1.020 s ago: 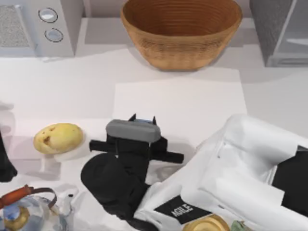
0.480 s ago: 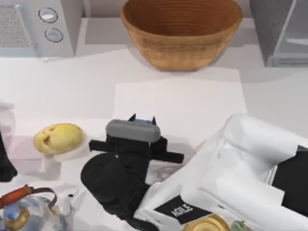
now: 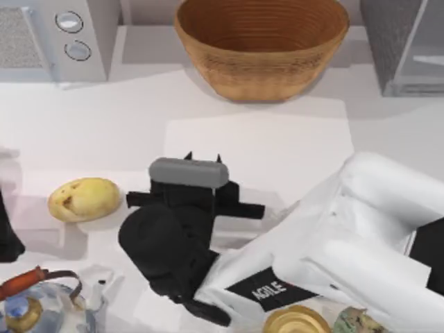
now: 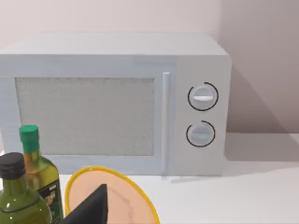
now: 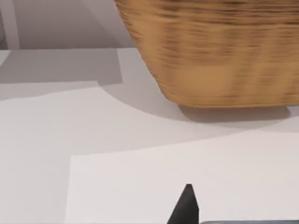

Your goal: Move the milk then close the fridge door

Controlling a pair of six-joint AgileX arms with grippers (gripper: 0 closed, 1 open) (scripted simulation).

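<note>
One potato (image 3: 84, 199), one basket (image 3: 261, 47), two knobs (image 3: 69, 22).

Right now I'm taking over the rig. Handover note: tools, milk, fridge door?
The right tool is low over the table's middle, in front of the basket.
The left arm is parked at the left edge.
The milk is hidden, probably beneath the right tool; cannot tell whether it is held.
The fridge door is at the far right corner, its state unclear from above.
Done: nothing confirmed.
Left: move the milk, close the door.
</note>
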